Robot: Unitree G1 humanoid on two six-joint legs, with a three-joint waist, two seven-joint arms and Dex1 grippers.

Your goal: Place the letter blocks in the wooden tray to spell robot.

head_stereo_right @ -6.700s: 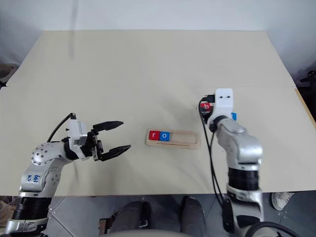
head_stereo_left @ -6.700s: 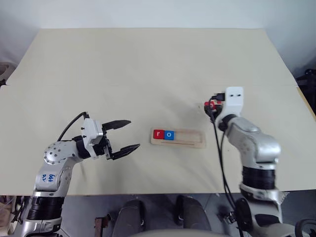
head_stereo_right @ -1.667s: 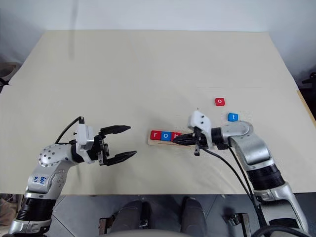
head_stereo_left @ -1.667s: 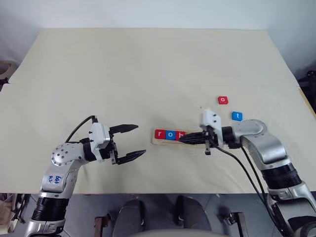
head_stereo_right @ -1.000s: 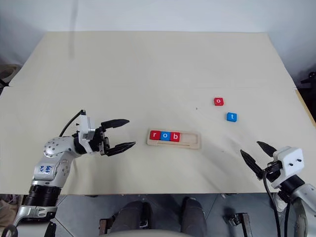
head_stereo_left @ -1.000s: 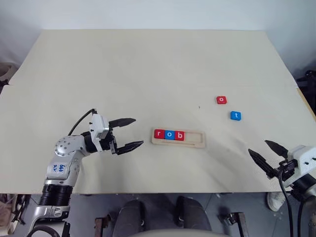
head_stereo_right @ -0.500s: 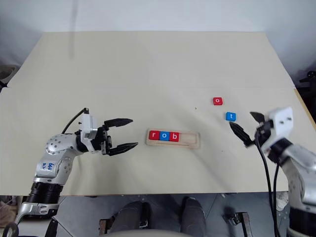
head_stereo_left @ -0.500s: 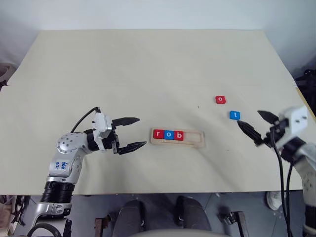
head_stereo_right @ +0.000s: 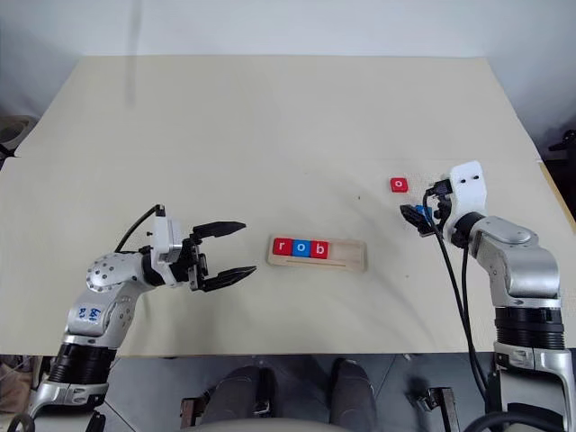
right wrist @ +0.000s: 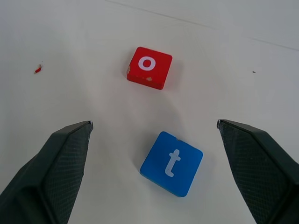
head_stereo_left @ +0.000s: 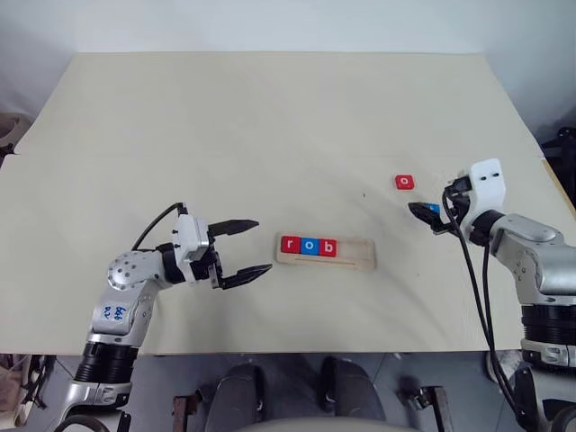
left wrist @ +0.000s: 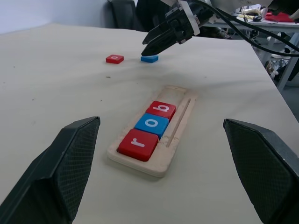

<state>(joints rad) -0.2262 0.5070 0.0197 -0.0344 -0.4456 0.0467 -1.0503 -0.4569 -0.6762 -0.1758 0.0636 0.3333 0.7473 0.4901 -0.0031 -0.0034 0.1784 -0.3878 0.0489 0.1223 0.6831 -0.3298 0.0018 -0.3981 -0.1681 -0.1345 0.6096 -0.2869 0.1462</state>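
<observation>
The wooden tray lies mid-table with three letter blocks at its left end: a red r, a blue o and a red b. Its right part is bare. A red o block and a blue t block lie loose on the table to the tray's right. My right gripper hovers open just over the blue t, its fingers either side of it and apart from it. My left gripper stands open and empty, left of the tray and pointing at it.
The cream table stretches wide and bare behind the tray. Its right edge runs close past my right arm. A black cable hangs along that arm.
My right gripper has swung from the table's front right edge forward to the blue t block, open all the way. Earlier it set the red b in the tray. The left gripper moved slightly toward the tray.
</observation>
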